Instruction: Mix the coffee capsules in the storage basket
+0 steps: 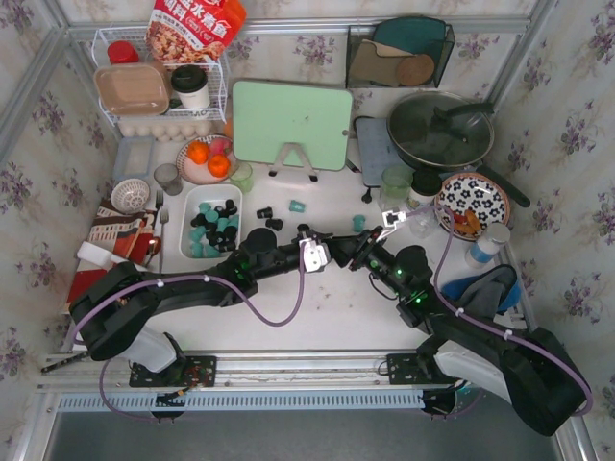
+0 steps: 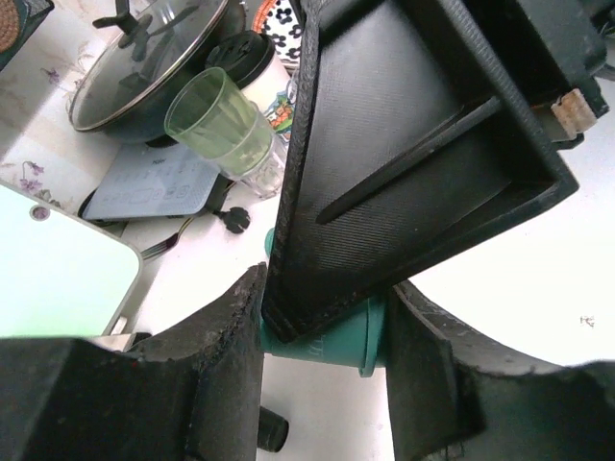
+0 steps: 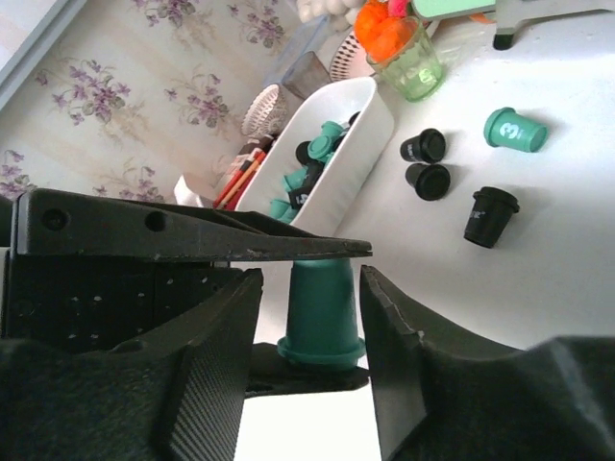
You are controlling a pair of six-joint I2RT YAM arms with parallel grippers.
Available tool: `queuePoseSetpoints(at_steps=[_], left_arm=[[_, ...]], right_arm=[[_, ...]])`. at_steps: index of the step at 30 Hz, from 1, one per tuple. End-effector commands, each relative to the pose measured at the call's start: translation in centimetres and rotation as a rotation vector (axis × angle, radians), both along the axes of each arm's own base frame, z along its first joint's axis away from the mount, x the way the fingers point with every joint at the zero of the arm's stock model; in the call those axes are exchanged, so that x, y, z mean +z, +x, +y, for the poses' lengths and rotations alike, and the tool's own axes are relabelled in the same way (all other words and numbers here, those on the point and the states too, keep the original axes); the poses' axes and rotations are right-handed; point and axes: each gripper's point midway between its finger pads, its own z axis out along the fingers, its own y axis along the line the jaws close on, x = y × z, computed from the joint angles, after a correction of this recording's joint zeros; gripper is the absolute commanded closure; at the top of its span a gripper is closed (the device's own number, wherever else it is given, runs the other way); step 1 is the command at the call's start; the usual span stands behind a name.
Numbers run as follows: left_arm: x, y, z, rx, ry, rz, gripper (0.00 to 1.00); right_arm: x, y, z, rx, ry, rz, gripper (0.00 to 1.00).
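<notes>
Capsule (image 3: 320, 300) right of the storage basket (image 3: 375, 125): left gripper (image 2: 327, 322) seems clamped on it, right gripper (image 3: 312, 288) stands spread apart around it.

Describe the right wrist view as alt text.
A teal capsule stands between the right claw's parted fingers, the left claw's fingers across its top and base. Behind, the white basket holds more; four loose capsules lie beside it.
</notes>
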Motion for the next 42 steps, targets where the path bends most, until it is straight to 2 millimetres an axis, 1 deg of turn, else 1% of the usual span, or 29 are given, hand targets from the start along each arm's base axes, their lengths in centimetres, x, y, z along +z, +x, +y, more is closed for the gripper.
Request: queuePoseSetpoints(at_steps=[1, 3, 5, 9, 13, 15, 16, 18, 19, 21, 23, 24, 26, 28, 30, 31, 32, 34, 36, 39, 40, 42], left_arm=[[0.7, 0.5, 0.3, 0.032, -0.014, -0.010, 0.61], [0.6, 0.5, 0.4, 0.040, -0.010, -0.012, 0.63], [0.5, 0.6, 0.6, 0.050, -0.001, -0.010, 0.67], [0.1, 1.4, 1.4, 0.107, 0.020, -0.010, 0.73], [-0.4, 1.9, 2.5, 0.155, 0.042, -0.003, 0.76], [-0.3, 2.3, 3.2, 0.180, 0.045, 0.002, 0.76], [-0.2, 2.8, 3.8, 0.203, 0.044, 0.006, 0.76], [-0.8, 3.9, 4.9, 0.255, 0.058, 0.042, 0.77], [-0.1, 4.5, 5.7, 0.287, 0.047, 0.054, 0.77], [0.0, 6.5, 7.8, 0.395, 0.050, 0.107, 0.78], [-0.9, 9.3, 11.0, 0.577, 0.070, 0.215, 0.77], [-1.4, 10.5, 12.9, 0.669, 0.086, 0.272, 0.78], [-2.0, 12.7, 16.7, 0.849, 0.083, 0.390, 0.79], [-3.1, 13.8, 19.9, 0.970, 0.069, 0.498, 0.78], [-3.9, 14.4, 22.3, 1.039, 0.042, 0.585, 0.77], [-4.0, 14.7, 23.3, 1.072, 0.029, 0.617, 0.77], [-5.5, 14.9, 24.3, 1.117, 0.048, 0.673, 0.76], [-6.8, 15.4, 26.3, 1.194, 0.042, 0.772, 0.75], [-8.1, 15.6, 27.6, 1.227, 0.038, 0.862, 0.74], [-9.5, 16.0, 29.1, 1.264, 0.019, 0.922, 0.73], [-9.8, 16.1, 29.5, 1.282, 0.007, 0.939, 0.71], [-9.9, 16.2, 29.9, 1.291, -0.009, 0.966, 0.60]], right_arm=[[-0.7, 0.3, -0.6, -0.032, -0.056, 0.030, 0.45], [-0.9, 0.6, -1.0, -0.061, -0.079, 0.047, 0.39], [-0.8, 0.8, -1.5, -0.087, -0.101, 0.055, 0.37], [-0.6, 1.2, -2.4, -0.133, -0.153, 0.060, 0.37], [-0.6, 1.7, -3.4, -0.189, -0.209, 0.079, 0.37], [-0.8, 2.0, -3.9, -0.213, -0.249, 0.087, 0.37], [-1.0, 2.1, -4.2, -0.228, -0.272, 0.091, 0.37], [-1.5, 2.4, -4.6, -0.244, -0.319, 0.100, 0.38], [-1.6, 2.5, -4.8, -0.251, -0.338, 0.100, 0.38], [-2.1, 2.7, -5.0, -0.257, -0.381, 0.102, 0.38], [-2.8, 3.1, -5.3, -0.269, -0.432, 0.116, 0.39], [-2.9, 3.3, -5.5, -0.279, -0.447, 0.122, 0.39], [-3.9, 3.6, -5.5, -0.281, -0.491, 0.145, 0.40], [-4.7, 3.9, -5.5, -0.281, -0.518, 0.162, 0.41], [-5.6, 4.2, -5.4, -0.283, -0.541, 0.181, 0.41], [-5.9, 4.4, -5.4, -0.285, -0.551, 0.185, 0.41], [-6.2, 4.7, -5.4, -0.289, -0.564, 0.186, 0.41], [-7.0, 5.4, -5.7, -0.316, -0.601, 0.186, 0.42], [-7.9, 6.2, -6.0, -0.338, -0.648, 0.188, 0.42], [-9.0, 7.6, -6.4, -0.375, -0.710, 0.211, 0.42], [-9.3, 8.2, -6.5, -0.388, -0.723, 0.222, 0.43], [-10.0, 9.1, -6.9, -0.409, -0.740, 0.257, 0.44]])
